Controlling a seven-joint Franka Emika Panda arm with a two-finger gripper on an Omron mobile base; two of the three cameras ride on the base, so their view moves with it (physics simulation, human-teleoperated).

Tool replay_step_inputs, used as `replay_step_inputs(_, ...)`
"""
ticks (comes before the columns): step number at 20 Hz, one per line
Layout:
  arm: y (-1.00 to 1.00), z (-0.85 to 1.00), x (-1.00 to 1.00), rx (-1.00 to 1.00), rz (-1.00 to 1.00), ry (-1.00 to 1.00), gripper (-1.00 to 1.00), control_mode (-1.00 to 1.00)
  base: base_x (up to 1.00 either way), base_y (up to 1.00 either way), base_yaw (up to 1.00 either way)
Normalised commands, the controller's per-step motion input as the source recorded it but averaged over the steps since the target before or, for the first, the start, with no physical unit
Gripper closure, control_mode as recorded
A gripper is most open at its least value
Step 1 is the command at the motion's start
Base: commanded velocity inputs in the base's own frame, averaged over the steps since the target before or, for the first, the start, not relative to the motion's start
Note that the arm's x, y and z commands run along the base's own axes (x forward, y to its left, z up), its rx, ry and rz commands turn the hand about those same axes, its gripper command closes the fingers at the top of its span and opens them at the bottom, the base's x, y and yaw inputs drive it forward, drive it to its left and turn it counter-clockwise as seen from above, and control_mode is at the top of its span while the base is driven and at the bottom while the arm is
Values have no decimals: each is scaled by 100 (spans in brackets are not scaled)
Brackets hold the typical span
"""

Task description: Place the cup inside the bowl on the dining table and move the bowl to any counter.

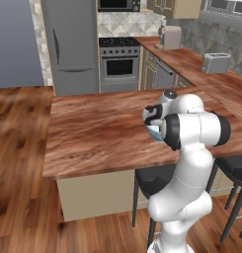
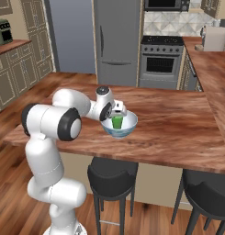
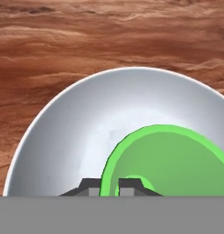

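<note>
The end effector is seen pinched tight on the rim of the cup, one finger inside and one outside. The cup is held upright within the bowl, near its middle. The bowl is set on the surface, close to the near edge where the stools are tucked; wide bare wood is left beyond and to either side. Further off, a stove and a fridge are lined against the back wall.
</note>
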Motion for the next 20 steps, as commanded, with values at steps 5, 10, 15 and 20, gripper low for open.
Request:
replay_step_inputs(5, 0, -10, 0, 0, 0, 0, 100, -100, 0, 0, 0)
replay_step_inputs(10, 0, 0, 0, 0, 0, 0, 100, -100, 0, 0, 0)
replay_step_inputs(15, 0, 0, 0, 0, 0, 0, -100, -100, 0, 0, 0)
replay_step_inputs(20, 0, 0, 0, 0, 0, 0, -100, -100, 0, 0, 0)
